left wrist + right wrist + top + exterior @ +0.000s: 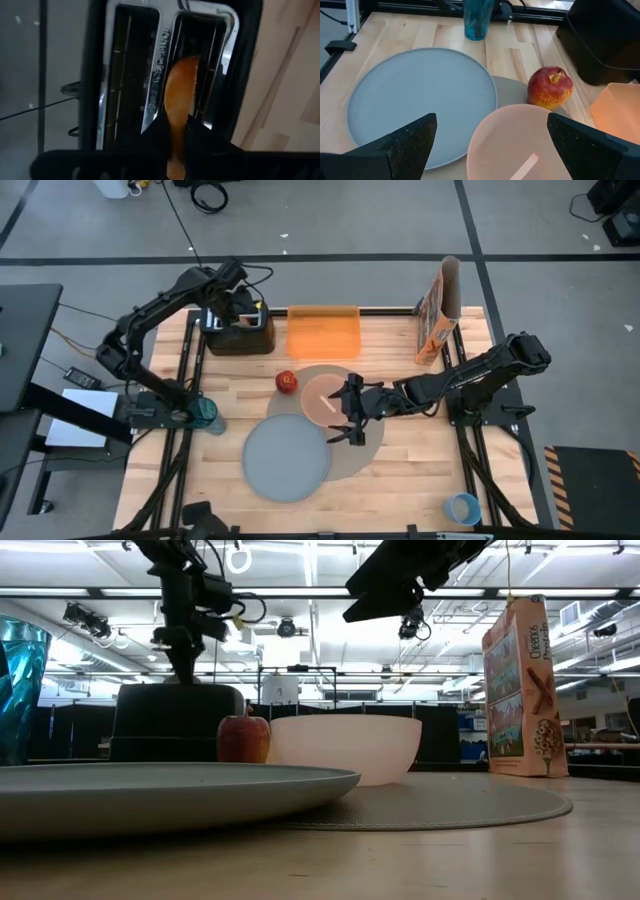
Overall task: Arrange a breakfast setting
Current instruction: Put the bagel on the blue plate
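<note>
My left gripper [236, 312] reaches down onto the black toaster [240, 335] at the far left and is shut on the bagel [182, 90], which stands on edge in one slot. My right gripper [347, 416] hangs open and empty above the pale pink bowl [326, 398]; the bowl also shows in the right wrist view [520, 142]. The bowl sits on the round taupe mat [372, 442]. The grey plate [287, 459] overlaps the mat's near left part. The red apple [287, 381] rests at the mat's far left edge. A small blue cup [462, 507] stands at the near right. My left gripper pinches the bagel's two flat faces [176, 117] between its two fingers [159, 131], at the part that stands out of the slot. The fingers come from above, pointing down. The bagel stands upright with its lower part inside the toaster slot.
An orange tray [323, 330] lies at the far middle and a cereal box [437, 310] stands at the far right. A teal glass [205, 416] stands at the left edge. A pale slim strip [527, 165] lies in the bowl; I cannot tell what it is.
</note>
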